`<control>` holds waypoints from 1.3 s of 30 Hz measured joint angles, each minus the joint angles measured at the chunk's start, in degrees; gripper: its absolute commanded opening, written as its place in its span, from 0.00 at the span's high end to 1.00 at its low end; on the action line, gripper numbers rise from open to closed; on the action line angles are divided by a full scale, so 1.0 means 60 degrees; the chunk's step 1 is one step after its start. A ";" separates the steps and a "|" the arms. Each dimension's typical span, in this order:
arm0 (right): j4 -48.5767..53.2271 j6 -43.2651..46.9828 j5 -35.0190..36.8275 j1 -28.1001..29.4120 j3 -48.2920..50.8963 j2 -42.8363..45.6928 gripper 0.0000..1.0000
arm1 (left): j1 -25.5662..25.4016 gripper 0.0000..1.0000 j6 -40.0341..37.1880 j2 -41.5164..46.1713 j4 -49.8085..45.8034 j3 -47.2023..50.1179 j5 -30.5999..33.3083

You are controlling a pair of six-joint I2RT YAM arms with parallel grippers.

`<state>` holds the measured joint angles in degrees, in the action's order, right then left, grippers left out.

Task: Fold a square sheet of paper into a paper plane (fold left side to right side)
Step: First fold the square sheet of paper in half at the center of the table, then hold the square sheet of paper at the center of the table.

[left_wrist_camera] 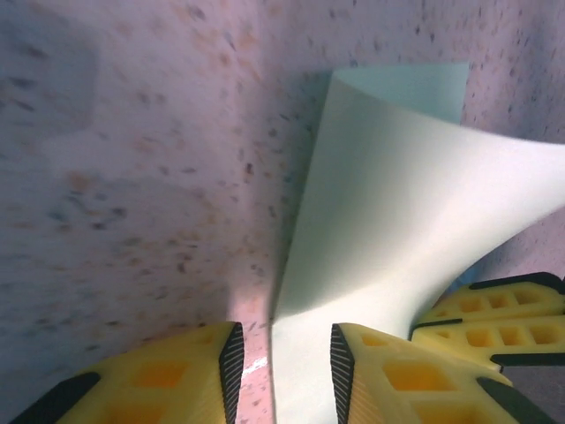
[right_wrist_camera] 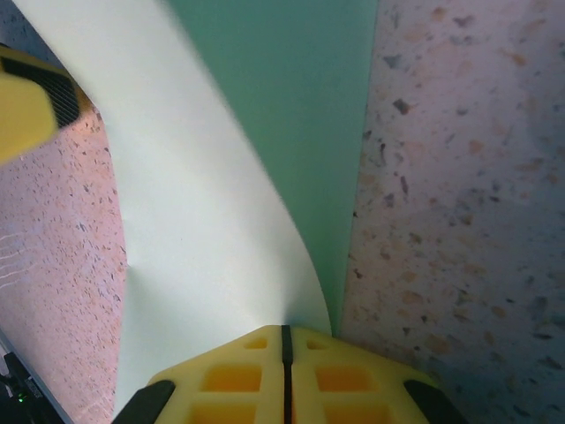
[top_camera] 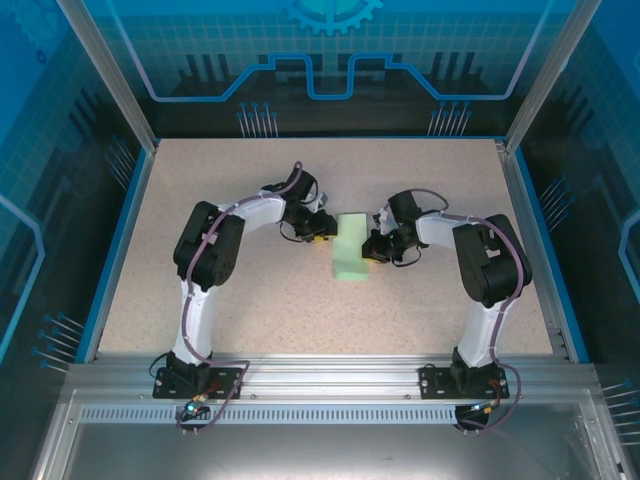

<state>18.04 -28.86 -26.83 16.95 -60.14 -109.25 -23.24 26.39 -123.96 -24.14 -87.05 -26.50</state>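
The square sheet of paper [top_camera: 350,249] lies mid-table, pale mint green, its left side curled over toward the right in a loose, uncreased arc [left_wrist_camera: 388,194]. My left gripper [top_camera: 322,238] is low at the sheet's left edge. In the left wrist view the left gripper [left_wrist_camera: 285,364] is open, and the paper's edge runs along the table between its fingers. My right gripper [top_camera: 378,248] is at the sheet's right edge. Seen from its wrist, the right gripper [right_wrist_camera: 284,340] is shut on the curled flap [right_wrist_camera: 203,221], which ends at its tips. The right gripper's yellow fingers [left_wrist_camera: 494,318] show beyond the flap.
The speckled beige table [top_camera: 250,310] has a blue rim [top_camera: 120,240] and metal cage posts at its sides. One yellow finger of the left gripper [right_wrist_camera: 31,102] shows at the far left in the right wrist view. Both arms bend inward toward the middle.
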 measured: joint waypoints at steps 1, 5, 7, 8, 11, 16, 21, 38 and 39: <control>0.0004 0.0000 0.0000 0.0000 0.0000 0.0000 0.92 | 0.0051 0.64 0.0000 0.0157 0.0040 0.0098 0.0025; 0.0044 0.0000 0.0015 0.0000 -0.0018 0.0000 0.92 | 0.0058 0.64 0.0025 0.0907 0.0291 0.0572 -0.0055; 0.0087 0.0000 0.0047 0.0000 -0.0040 0.0000 0.92 | -0.0058 0.65 0.0040 0.1126 0.0503 0.0648 -0.0160; 0.0095 0.0000 0.0051 0.0000 -0.0044 0.0000 0.92 | -0.0142 0.65 0.0044 0.1162 0.0601 0.0652 -0.0204; 0.0095 0.0000 0.0055 0.0004 -0.0044 0.0000 0.92 | -0.0437 0.65 0.0091 0.1126 0.0801 0.0652 -0.0306; 0.0098 0.0000 0.0062 0.0007 -0.0051 0.0000 0.92 | -0.0794 0.65 0.0135 0.0670 0.1045 0.0637 -0.0426; 0.0098 0.0000 0.0069 0.0011 -0.0051 0.0000 0.92 | -0.0852 0.65 0.0200 -0.0098 0.1060 0.0484 -0.0448; 0.0812 0.0138 -0.0120 -0.0335 -0.0714 0.0477 0.95 | -0.0958 0.65 0.0288 -0.0157 0.1089 0.0426 -0.0299; 0.0801 0.0109 -0.0171 -0.0335 -0.0940 0.0452 0.95 | -0.0958 0.65 0.0288 -0.0157 0.1086 0.0426 -0.0299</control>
<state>22.85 -28.21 -27.86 14.94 -65.78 -106.54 -28.99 28.12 -124.90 -17.63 -84.49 -28.29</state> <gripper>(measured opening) 0.061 0.347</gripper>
